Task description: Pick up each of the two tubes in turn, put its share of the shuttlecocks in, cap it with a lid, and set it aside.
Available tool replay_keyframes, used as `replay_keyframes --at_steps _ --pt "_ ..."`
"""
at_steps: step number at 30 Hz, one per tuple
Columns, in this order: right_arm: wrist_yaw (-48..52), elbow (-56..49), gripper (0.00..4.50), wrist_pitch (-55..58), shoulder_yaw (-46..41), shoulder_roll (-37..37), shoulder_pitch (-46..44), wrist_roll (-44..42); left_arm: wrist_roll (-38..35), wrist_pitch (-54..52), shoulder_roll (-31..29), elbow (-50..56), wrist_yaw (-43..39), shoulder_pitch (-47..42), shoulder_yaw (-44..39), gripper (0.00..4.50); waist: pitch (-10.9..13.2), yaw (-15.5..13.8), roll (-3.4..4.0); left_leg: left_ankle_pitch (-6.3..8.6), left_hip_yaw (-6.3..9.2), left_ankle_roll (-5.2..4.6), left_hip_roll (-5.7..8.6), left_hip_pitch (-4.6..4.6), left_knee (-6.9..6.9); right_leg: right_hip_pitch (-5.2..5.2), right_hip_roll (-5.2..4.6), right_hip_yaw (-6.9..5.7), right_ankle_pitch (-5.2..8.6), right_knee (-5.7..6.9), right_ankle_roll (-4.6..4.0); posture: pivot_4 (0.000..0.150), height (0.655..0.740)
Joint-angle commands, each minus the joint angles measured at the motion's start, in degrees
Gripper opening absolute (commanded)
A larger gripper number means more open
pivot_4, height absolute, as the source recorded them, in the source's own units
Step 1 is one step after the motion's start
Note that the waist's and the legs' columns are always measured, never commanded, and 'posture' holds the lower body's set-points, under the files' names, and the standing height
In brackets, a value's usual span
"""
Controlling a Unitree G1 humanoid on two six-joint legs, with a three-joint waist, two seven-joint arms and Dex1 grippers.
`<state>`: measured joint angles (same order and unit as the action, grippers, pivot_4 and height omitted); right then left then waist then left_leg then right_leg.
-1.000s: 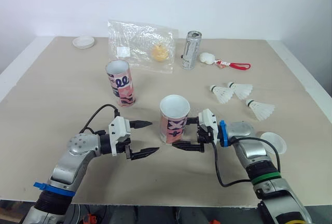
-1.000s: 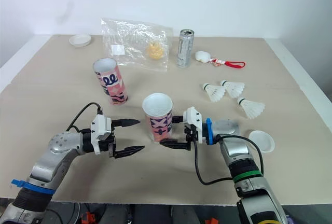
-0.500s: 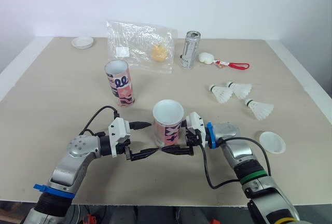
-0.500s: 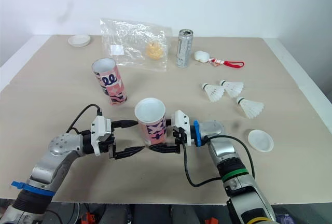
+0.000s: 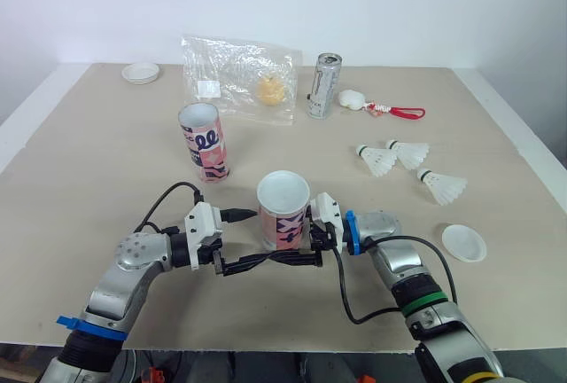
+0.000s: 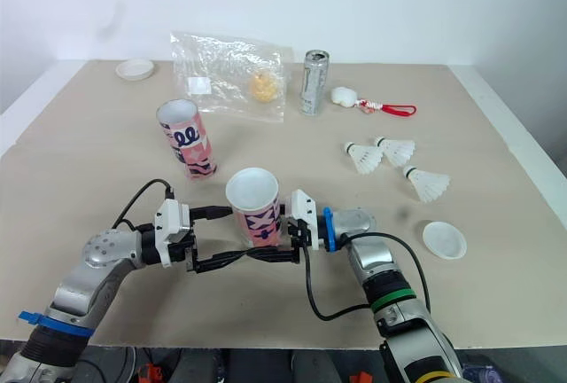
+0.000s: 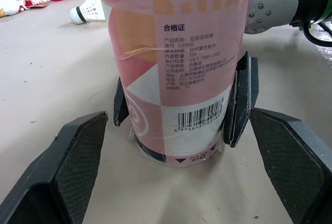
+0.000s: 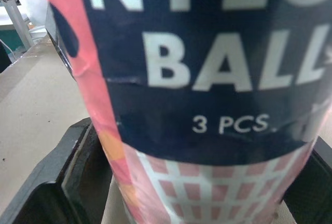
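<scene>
Tube point(image 5: 283, 216) clamped in right pincer point(image 5: 288, 241), left pincer point(image 5: 258, 238) apart on either side.

The near tube point(image 5: 283, 214) stands at the table's point(image 5: 89, 152) front middle, the second tube point(image 5: 204, 141) behind it to the left. Along the back: a far lid point(image 5: 142, 72), a bag point(image 5: 239, 77), a can point(image 5: 324, 87), a charm point(image 5: 354, 98) (left to right). Three shuttlecocks point(image 5: 384, 161) lie clustered on the right, a near lid point(image 5: 464, 243) in front of them.
</scene>
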<state>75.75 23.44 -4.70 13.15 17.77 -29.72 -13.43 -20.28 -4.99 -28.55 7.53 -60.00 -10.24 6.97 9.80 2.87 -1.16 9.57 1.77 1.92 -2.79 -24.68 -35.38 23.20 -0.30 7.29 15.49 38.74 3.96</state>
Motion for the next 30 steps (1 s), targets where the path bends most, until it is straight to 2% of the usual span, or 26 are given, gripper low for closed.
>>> replay_keyframes --at_steps 1,4,15,17,24,27,30 --pt "-0.5 -1.3 4.24 -0.4 -0.2 -0.2 0.2 -0.3 0.0 0.9 -0.6 1.7 0.1 -0.3 -0.6 4.50 0.0 0.0 0.00 0.00 0.00 0.00 0.00 0.00 0.00 0.00 0.00 0.00 0.00 0.00 0.00 0.150 0.7400" --pt "-1.4 -1.4 3.59 -1.1 -0.2 0.0 0.4 0.4 0.2 1.0 -0.6 1.1 -0.1 -0.8 -0.6 4.50 0.0 0.0 0.00 0.00 0.00 0.00 0.00 0.00 0.00 0.00 0.00 0.00 0.00 0.00 0.00 0.150 0.7400" --pt "-1.1 -4.4 3.59 0.2 0.0 1.3 2.1 -0.3 0.1 0.7 -0.6 1.0 0.0 -1.3 -0.6 4.50 0.0 0.0 0.00 -0.01 0.00 0.01 0.00 0.00 0.00 -0.01 0.00 0.00 0.00 0.00 0.00 0.150 0.7400" --pt "-2.4 -7.9 3.59 2.8 -1.5 1.9 3.2 -2.0 0.0 0.6 -0.5 1.1 0.0 -1.3 -0.5 4.50 0.0 0.0 0.00 -0.01 0.00 0.01 0.00 0.00 0.00 -0.01 -0.01 0.00 0.01 0.00 0.01 0.150 0.7400" --pt "-14.5 -28.7 3.59 15.9 -13.2 6.4 12.3 -11.3 -1.1 -0.4 -0.2 2.2 -0.8 -2.0 0.1 4.50 0.0 -0.2 0.00 0.00 0.03 0.02 0.03 -0.08 0.00 0.02 -0.04 -0.01 0.04 -0.01 0.05 0.150 0.7400" --pt "-24.3 -37.2 3.59 20.6 -23.0 7.3 18.0 -15.4 -2.1 -1.6 -0.2 3.3 -2.7 -3.1 1.6 4.50 0.0 -0.3 0.00 0.00 0.07 0.03 0.01 -0.09 0.00 0.03 -0.03 -0.07 0.07 0.00 0.01 0.150 0.7400" --pt "-33.9 -40.0 3.59 21.0 -33.7 7.9 23.1 -15.5 -2.4 -2.0 0.2 3.4 -4.6 -4.8 3.4 4.50 0.0 -0.4 0.00 0.00 0.08 0.03 0.06 -0.18 -0.01 0.03 -0.09 -0.09 0.12 -0.02 0.06 0.150 0.7400"
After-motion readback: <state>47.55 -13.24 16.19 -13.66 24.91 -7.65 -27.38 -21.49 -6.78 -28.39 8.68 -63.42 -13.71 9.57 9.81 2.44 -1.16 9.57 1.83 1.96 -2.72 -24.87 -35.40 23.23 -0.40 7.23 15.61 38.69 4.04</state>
